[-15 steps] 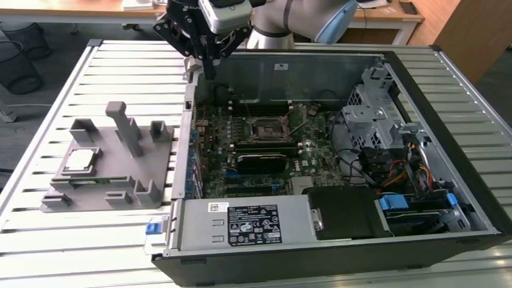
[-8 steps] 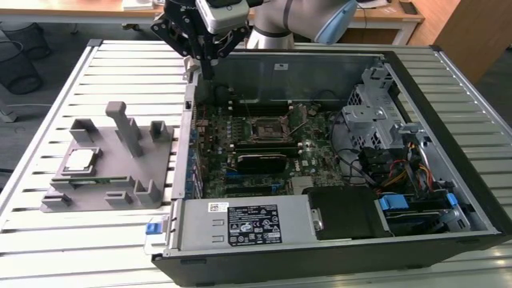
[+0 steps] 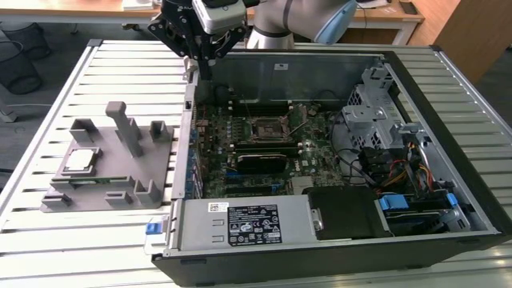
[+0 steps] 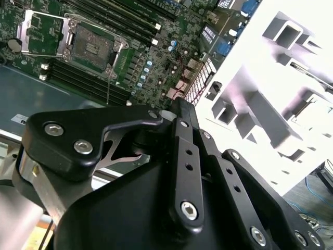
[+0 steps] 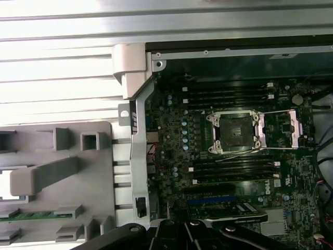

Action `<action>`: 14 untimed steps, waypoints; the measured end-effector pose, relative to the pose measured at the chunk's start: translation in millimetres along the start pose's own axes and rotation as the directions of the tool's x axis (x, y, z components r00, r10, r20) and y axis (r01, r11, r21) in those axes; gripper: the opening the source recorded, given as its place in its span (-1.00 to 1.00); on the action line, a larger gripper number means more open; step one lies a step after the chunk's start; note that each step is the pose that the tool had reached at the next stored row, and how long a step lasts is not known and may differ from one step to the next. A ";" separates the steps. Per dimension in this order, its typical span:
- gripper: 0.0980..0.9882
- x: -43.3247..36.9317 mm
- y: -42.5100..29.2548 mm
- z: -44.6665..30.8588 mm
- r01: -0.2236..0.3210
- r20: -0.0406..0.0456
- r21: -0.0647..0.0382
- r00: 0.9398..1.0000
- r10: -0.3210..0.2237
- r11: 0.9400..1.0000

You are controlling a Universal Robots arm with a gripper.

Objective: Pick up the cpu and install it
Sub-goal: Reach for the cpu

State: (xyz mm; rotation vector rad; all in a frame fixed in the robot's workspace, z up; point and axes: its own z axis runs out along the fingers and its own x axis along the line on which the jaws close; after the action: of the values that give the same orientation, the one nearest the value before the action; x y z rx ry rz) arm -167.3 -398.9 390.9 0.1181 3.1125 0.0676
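On the exterior view's left, a grey plastic fixture (image 3: pixel 148 187) stands on the slatted table (image 3: pixel 48 90). The cpu (image 3: pixel 81 160) lies flat in a recess of that fixture, silvery top upward, with nothing touching it. Just beside it, on the nearer side, a narrow green memory stick (image 3: pixel 90 182) sits in its own slot (the first wrist view shows it too, set among the fixture's blocks).

Further right, the gripper (image 3: pixel 205 71) hangs above the far corner of the open computer case (image 3: pixel 336 264), over the wall that faces the fixture. It is well apart from the cpu and carries nothing that can be seen. Its fingers are together.

Inside the case lies the green motherboard (image 3: pixel 240 138). Its square socket (image 3: pixel 267 127) holds no chip, and in both wrist views the metal plate is folded open beside it. Nearer the camera sits the boxy power supply (image 3: pixel 248 225). At the exterior view's right are a metal drive cage (image 3: pixel 372 102) and a bundle of coloured cables (image 3: pixel 400 174).
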 end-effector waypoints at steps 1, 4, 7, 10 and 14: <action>-0.98 0.4 0.0 0.0 0.000 0.000 0.000 1.000 0.000 1.000; -0.98 1.8 -0.2 0.1 0.000 0.000 0.000 1.000 0.000 1.000; -0.98 3.3 -0.3 0.2 0.000 0.000 0.000 1.000 0.000 1.000; -0.98 4.8 -0.4 0.3 0.000 0.000 0.000 1.000 0.000 1.000; -0.98 7.1 -0.6 0.4 0.000 0.000 0.000 1.000 0.000 1.000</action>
State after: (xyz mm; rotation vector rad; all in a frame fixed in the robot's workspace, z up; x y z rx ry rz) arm -174.4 -398.9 390.3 0.1180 3.1125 0.0676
